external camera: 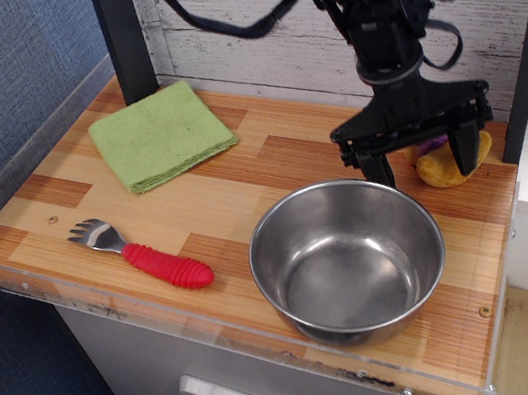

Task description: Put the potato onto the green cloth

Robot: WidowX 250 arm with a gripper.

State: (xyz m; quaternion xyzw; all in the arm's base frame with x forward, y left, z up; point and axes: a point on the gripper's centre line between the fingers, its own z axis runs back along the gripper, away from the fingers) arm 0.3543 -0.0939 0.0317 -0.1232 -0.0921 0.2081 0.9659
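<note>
The potato (438, 166), a mustard-yellow lumpy toy with a purple tuft, lies at the back right of the wooden counter (242, 186), just behind the steel bowl. My black gripper (420, 160) is open and hangs over the potato, one finger on each side of it, partly hiding the tuft. I cannot tell whether the fingers touch the toy. The light green folded cloth (160, 135) lies flat at the back left of the counter, far from the gripper.
A large steel bowl (347, 258) stands at the front right, just in front of the gripper. A spork with a red ribbed handle (144, 256) lies front left. A black post (123, 39) stands behind the cloth. A clear acrylic rim edges the counter.
</note>
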